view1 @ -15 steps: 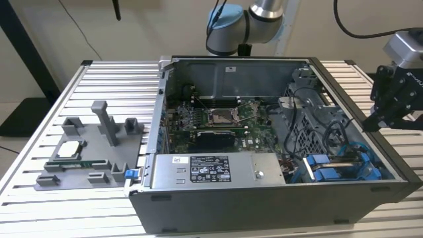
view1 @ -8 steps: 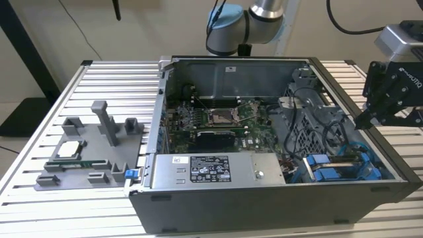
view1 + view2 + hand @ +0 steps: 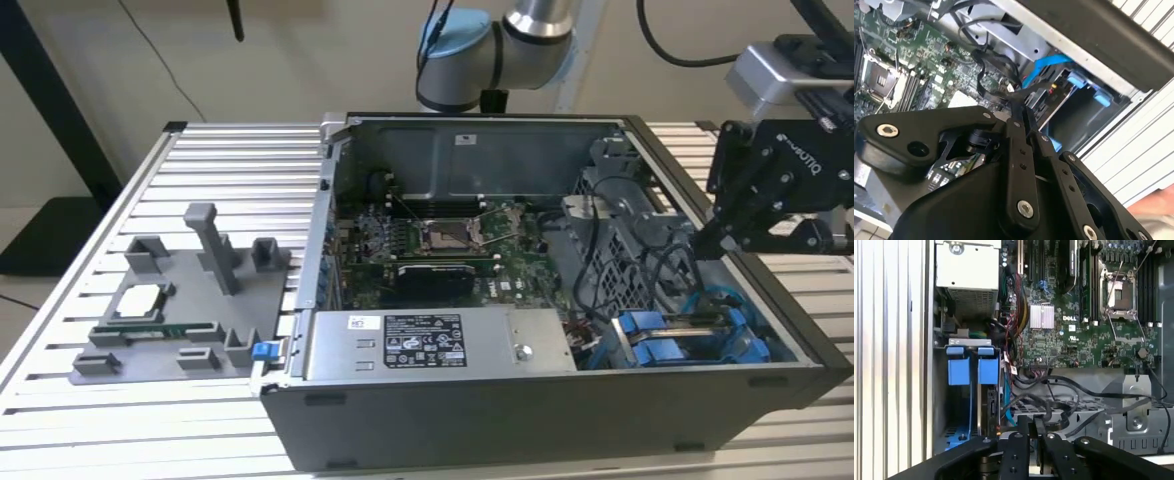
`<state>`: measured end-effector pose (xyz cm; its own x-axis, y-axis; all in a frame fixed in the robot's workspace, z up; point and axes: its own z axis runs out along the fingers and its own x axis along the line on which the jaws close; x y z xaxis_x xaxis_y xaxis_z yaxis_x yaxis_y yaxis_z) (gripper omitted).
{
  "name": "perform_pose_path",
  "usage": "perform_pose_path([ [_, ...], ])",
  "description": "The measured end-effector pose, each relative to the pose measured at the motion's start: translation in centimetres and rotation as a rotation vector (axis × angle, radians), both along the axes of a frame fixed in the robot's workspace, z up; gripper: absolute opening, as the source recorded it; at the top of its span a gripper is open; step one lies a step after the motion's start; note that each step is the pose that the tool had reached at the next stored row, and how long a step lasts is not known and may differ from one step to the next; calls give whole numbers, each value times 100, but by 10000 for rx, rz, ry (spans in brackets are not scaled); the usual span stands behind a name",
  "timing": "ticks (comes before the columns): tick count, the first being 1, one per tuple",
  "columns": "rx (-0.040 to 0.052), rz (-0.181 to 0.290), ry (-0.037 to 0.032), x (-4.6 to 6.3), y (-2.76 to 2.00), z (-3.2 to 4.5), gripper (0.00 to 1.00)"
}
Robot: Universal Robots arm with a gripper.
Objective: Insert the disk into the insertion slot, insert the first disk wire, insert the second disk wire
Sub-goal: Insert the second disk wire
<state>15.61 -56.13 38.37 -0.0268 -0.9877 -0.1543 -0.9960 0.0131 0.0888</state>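
The gripper [image 3: 710,240], fingers pressed together on a black wire [image 3: 1026,91], hangs over the open computer case [image 3: 534,420] above the insertion slot [image 3: 971,390] at its corner.

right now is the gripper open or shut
Shut: in both wrist views the gripper has its jaws pressed together with no gap, above the black cables inside the computer case.

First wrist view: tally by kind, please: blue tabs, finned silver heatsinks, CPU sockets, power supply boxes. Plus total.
blue tabs: 2
finned silver heatsink: 1
CPU socket: 1
power supply box: 1
Total: 5
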Motion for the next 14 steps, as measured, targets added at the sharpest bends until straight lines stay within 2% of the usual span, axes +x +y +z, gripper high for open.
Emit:
perform_pose_path([
  [3,0,-1,40,-116,-9,-1,0],
  [6,-1,-1,40,-196,-79,-10,0],
  [9,-1,-1,40,-217,-163,-35,0],
  [14,-2,0,40,-218,-222,-126,0],
])
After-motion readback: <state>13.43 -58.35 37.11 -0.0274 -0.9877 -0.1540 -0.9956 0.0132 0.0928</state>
